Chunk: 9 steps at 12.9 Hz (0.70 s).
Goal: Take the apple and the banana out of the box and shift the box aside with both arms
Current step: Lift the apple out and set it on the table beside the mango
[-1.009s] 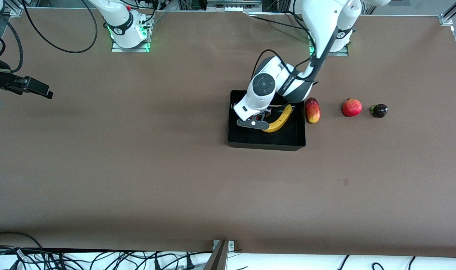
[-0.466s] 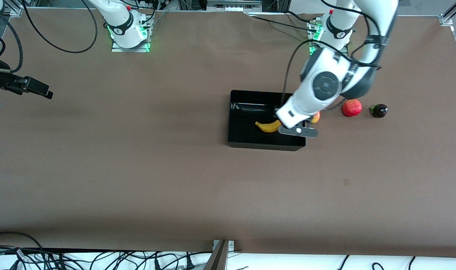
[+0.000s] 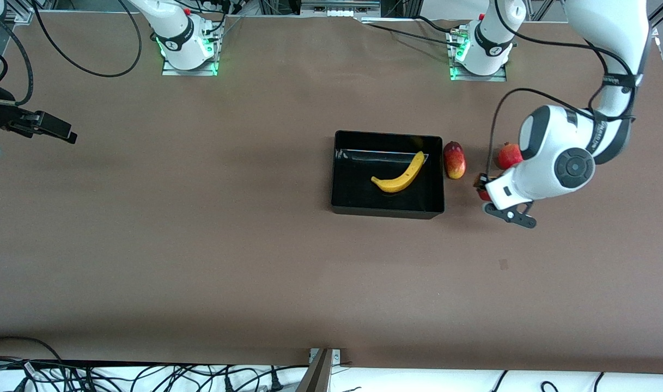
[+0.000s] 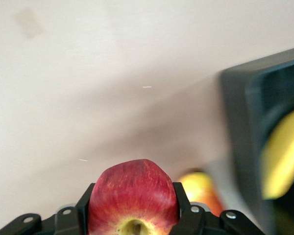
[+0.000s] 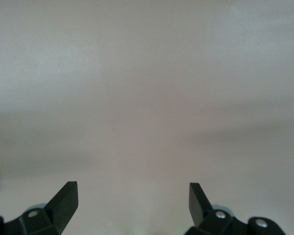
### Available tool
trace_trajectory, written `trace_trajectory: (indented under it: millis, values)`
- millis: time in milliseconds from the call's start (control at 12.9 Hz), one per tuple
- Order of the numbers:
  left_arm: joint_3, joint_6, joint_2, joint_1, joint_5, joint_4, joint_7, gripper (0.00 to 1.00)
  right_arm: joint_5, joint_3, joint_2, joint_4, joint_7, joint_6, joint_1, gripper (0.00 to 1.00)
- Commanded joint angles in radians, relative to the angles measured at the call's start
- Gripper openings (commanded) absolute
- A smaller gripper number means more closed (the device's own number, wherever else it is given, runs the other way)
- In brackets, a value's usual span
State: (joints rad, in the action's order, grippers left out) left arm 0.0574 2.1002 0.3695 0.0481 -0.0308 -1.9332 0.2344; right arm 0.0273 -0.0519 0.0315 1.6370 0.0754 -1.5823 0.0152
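Observation:
The small red apple (image 4: 133, 196) sits between the fingers of my left gripper (image 4: 132, 198), which is shut on it. In the front view this gripper (image 3: 481, 189) hangs over bare table just off the box, toward the left arm's end. The glossy black box (image 3: 387, 209) lies mid-table with the yellow banana (image 3: 399, 177) lying in it. The left wrist view shows the box wall (image 4: 240, 122) and the banana (image 4: 281, 156) blurred. My right gripper (image 5: 132, 196) is open over bare table, seen at the right arm's end (image 3: 56, 130).
An oblong red-yellow fruit (image 3: 454, 160) lies on the table right beside the box. A crowned round red fruit (image 3: 508, 155) is partly covered by the left arm. Cables run along the table edge nearest the front camera.
My left arm has swung away from the box toward its own end of the table, carrying the apple with it. The banana stays in the box. The right arm has not moved.

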Motion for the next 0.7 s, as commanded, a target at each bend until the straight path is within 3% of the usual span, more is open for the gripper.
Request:
trace_trajectory:
  millis: [0, 310, 466, 543, 621]
  values:
    - [0.013, 0.102, 0.072, -0.053, -0.052, -0.015, 0.092, 0.00, 0.008, 0.009, 0.004, -0.014, -0.008, 0.015, 0.016, 1.00]
    - [0.007, 0.201, 0.127, -0.073, -0.052, -0.049, 0.151, 0.01, 0.008, 0.009, 0.004, -0.014, -0.008, 0.015, 0.014, 1.00]
    - [0.007, 0.215, 0.140, -0.076, -0.052, -0.050, 0.151, 0.16, 0.008, 0.009, 0.004, -0.014, -0.008, 0.015, 0.016, 1.00]
    - [0.007, 0.213, 0.140, -0.074, -0.052, -0.050, 0.151, 0.38, 0.008, 0.009, 0.004, -0.014, -0.008, 0.015, 0.016, 1.00]
    - [0.007, 0.215, 0.140, -0.074, -0.046, -0.052, 0.151, 0.99, 0.008, 0.009, 0.004, -0.014, -0.008, 0.015, 0.016, 1.00]
